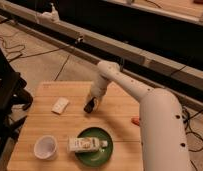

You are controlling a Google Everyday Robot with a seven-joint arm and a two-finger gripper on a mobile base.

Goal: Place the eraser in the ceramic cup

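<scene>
My gripper (89,106) is low over the middle of the wooden table (120,107), at the end of the white arm that comes in from the right. A small dark block, which looks like the eraser (88,108), is right at the gripper's tip and merges with it. I cannot tell whether it is held or lies on the table. The white ceramic cup (45,147) stands upright at the table's front left, well apart from the gripper.
A green plate (91,160) with a white bottle (85,144) on it sits in front of the gripper. A flat white piece (60,105) lies to its left. A small orange object (136,120) lies by the arm. A black frame (7,95) stands left of the table.
</scene>
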